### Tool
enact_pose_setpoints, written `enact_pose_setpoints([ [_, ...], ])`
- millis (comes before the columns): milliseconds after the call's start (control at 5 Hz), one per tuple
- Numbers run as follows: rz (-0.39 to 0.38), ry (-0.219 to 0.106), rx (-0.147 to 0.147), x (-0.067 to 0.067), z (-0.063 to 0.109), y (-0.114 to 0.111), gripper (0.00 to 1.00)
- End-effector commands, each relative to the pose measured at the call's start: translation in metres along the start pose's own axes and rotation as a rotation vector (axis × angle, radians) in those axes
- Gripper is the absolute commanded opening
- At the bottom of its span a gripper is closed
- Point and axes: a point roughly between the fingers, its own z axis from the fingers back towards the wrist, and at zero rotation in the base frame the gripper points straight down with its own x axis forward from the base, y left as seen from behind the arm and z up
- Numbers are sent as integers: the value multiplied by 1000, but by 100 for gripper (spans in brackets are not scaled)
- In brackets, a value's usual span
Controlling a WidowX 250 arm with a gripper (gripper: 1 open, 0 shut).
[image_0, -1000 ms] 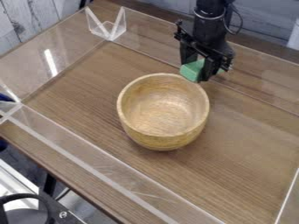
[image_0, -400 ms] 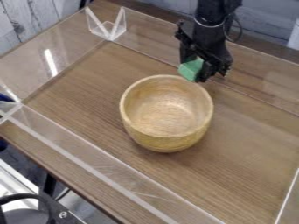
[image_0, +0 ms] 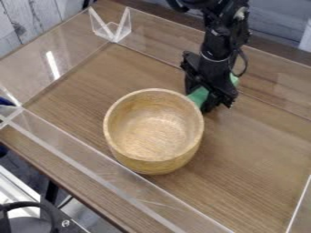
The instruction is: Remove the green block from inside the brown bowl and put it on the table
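The green block [image_0: 198,96] sits between the black fingers of my gripper [image_0: 206,97], which is shut on it and points steeply down. The block hangs low over the table [image_0: 261,159], just past the far right rim of the brown bowl [image_0: 152,130]. It is outside the bowl; whether it touches the tabletop I cannot tell. The bowl stands upright and empty, its tan inside fully in view.
Low clear acrylic walls [image_0: 73,150] border the tabletop on the near left and far sides. A clear acrylic bracket [image_0: 112,25] stands at the far left corner. Open wood lies right of and in front of the gripper.
The gripper has come down toward the tabletop with the green block in it. The bowl has slid toward the near left.
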Motion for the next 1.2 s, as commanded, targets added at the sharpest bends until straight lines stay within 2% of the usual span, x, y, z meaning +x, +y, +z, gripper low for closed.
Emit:
enact_pose_setpoints([
  [0,15,-96,31,20,18,10,0],
  [200,16,-110,42,22,16,12,0],
  [600,-7,-129,11,40,14,15,0],
  [800,-16,-138,-4,40,14,16,0],
  [1000,5,-145,-8,40,16,15,0],
])
